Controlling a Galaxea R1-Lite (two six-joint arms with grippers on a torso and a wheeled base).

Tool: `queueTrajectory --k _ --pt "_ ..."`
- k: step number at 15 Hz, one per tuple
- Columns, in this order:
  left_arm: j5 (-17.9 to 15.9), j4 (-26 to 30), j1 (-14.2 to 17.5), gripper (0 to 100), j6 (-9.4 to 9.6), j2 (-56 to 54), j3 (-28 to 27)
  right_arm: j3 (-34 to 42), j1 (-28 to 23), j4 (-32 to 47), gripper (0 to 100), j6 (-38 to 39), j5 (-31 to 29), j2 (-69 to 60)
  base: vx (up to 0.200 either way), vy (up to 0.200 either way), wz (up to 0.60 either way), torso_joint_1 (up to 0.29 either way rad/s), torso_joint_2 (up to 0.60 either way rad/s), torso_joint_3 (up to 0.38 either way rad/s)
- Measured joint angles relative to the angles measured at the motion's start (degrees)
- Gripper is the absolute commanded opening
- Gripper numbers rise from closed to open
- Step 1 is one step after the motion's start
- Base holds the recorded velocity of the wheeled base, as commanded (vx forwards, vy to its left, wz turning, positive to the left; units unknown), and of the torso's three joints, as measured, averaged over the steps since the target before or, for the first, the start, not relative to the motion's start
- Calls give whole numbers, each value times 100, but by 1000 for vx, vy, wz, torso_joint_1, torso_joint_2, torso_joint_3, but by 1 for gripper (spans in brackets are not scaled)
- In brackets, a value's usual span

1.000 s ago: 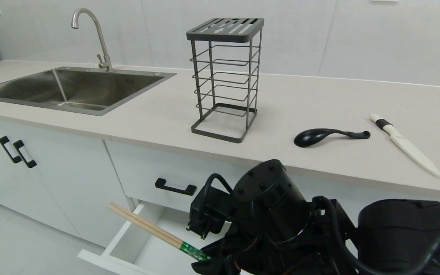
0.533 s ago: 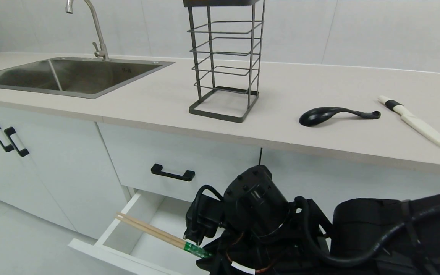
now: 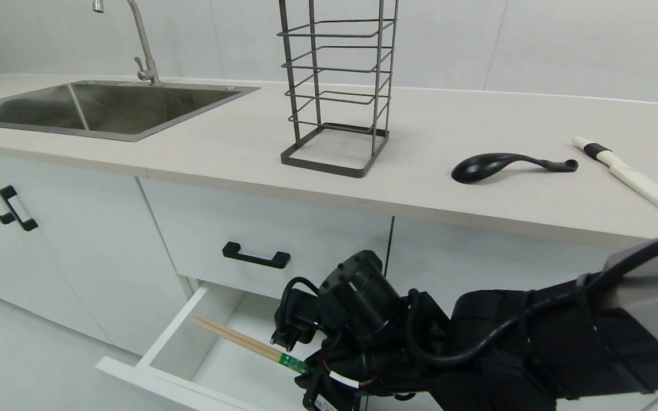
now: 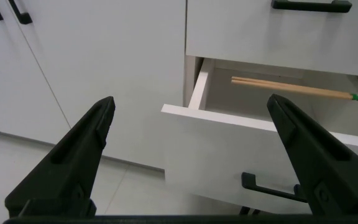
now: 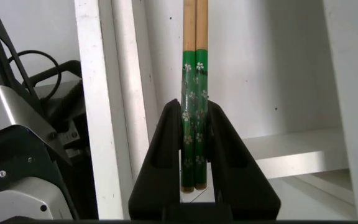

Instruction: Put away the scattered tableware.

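Note:
A pair of wooden chopsticks [image 3: 243, 341] with green flowered ends is clamped in my right gripper [image 3: 306, 374], which is shut on that green end [image 5: 195, 149]. They reach level over the inside of the open white drawer [image 3: 152, 379] below the counter, and whether they touch its floor is unclear. My left gripper [image 4: 191, 102] hangs open in front of the drawer [image 4: 229, 134], empty, with the chopsticks [image 4: 291, 88] beyond it. On the counter lie a black spoon [image 3: 480, 166] and a white knife [image 3: 632, 180] with a black band.
A dark wire rack [image 3: 334, 85] stands mid-counter. The steel sink [image 3: 95, 105] and faucet [image 3: 140, 34] are at the left. A shut drawer with a black handle [image 3: 256, 256] sits above the open one. Cabinet doors [image 3: 66, 251] are to the left.
The head camera has dropped, shifting the whole picture. My right gripper has carried the chopsticks down and inward, so their tips now sit inside the drawer opening rather than over its left wall.

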Motion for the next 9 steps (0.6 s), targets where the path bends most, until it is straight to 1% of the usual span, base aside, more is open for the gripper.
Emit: queueTrajectory --k 5,9 --pt "-2 0 0 100 1 0 0 -121 20 -5 0 -9 4 315 0 0 0 0 0 0" --pt "0 2 0 100 1 0 0 -438 -68 -154 0 -11 0 752 0 0 0 0 0 0"
